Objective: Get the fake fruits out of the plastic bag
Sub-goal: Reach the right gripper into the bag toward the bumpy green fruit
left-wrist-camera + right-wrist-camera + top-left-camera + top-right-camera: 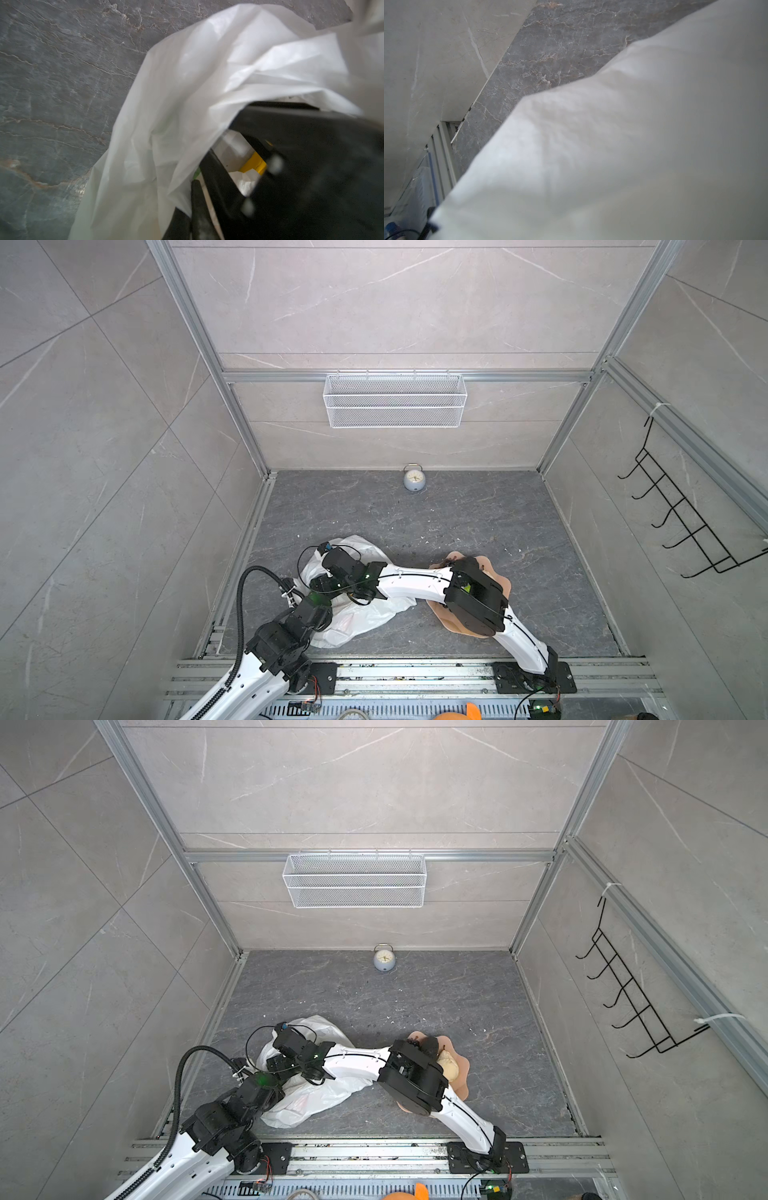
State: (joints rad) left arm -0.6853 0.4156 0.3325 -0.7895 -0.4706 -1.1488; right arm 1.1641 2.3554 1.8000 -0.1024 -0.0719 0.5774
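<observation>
The white plastic bag (365,618) (316,1102) lies crumpled at the front left of the grey floor. My left gripper (322,583) (190,197) is shut on the bag's edge and holds its mouth up. My right gripper (338,566) (228,145) reaches across into that mouth with its black fingers apart. In the gap between them shows a bit of yellow fruit (255,164), and a green sliver (196,173) sits at the rim. Bag film (633,145) covers the right wrist view. A beige lumpy fruit (449,1067) lies in the pink bowl (463,1081) (505,585) under my right elbow.
A small grey alarm clock (414,479) stands at the back wall. A white mesh basket (395,400) hangs above it, and a black hook rack (681,514) is on the right wall. Aluminium rails (415,672) run along the front edge.
</observation>
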